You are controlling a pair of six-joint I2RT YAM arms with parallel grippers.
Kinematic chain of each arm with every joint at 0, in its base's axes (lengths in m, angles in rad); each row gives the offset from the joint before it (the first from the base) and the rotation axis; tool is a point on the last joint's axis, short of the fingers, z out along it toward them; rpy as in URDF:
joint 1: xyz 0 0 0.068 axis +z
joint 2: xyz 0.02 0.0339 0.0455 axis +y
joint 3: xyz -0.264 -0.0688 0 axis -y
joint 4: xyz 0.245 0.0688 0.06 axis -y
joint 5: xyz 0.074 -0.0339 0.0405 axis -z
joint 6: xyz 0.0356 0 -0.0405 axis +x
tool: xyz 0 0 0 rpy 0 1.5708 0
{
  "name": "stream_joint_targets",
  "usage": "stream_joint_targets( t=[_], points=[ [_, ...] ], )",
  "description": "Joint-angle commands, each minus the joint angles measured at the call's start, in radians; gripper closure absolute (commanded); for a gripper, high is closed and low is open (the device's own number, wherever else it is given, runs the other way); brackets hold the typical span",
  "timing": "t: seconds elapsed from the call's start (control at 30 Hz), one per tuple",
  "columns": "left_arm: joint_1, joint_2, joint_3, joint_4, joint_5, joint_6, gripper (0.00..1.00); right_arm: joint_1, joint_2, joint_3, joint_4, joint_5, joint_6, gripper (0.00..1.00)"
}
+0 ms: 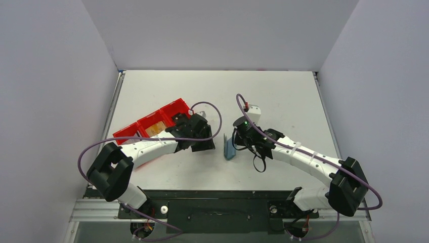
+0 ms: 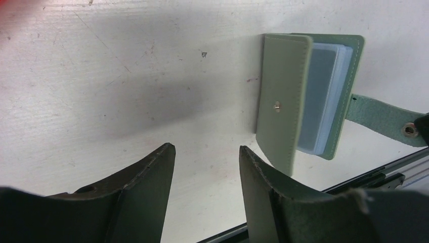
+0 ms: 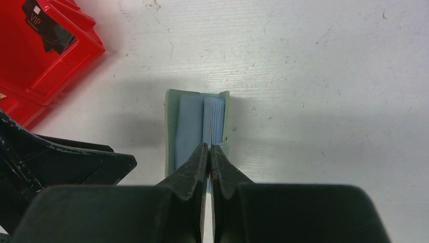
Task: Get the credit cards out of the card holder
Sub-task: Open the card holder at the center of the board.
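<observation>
Card holder [image 2: 283, 96] sat open on the surface [image 2: 126, 76] between the arms, right tool [image 3: 209, 148] shut apparently on its strap [image 2: 379, 115], left tool [image 2: 207, 152] part open, empty, near; cards [image 3: 213, 119] looked light, stiff, slick, best pinched by an exposed edge.

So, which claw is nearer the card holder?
Right. The right claw is shut on the strap of the card holder; the left claw hangs open beside it, apart, nearer the red tray.

The card holder [image 2: 283, 96] looks matt leatherette, the tray [image 3: 76, 58] glossy plastic.
</observation>
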Motion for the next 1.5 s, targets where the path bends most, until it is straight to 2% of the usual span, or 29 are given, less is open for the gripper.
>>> stream_joint_targets(
  t=[0.0,0.53,0.67,0.87,1.47],
  points=[
    [0.006,-0.025,-0.004,0.045,0.001,-0.018,0.52,-0.004,0.000,0.053,0.012,-0.022,-0.018,1.00],
    [0.007,-0.057,-0.033,0.035,-0.042,-0.019,0.53,-0.009,0.036,0.108,-0.017,-0.029,-0.028,1.00],
    [0.008,-0.044,-0.026,0.036,-0.036,-0.013,0.53,-0.051,0.029,0.065,-0.052,-0.006,-0.017,1.00],
    [0.005,-0.016,-0.012,0.049,-0.021,-0.006,0.58,-0.165,0.011,-0.085,-0.069,0.031,0.005,1.00],
    [-0.031,0.163,0.164,0.051,0.003,0.027,0.60,-0.190,0.246,-0.139,0.055,0.041,0.036,1.00]
  ],
)
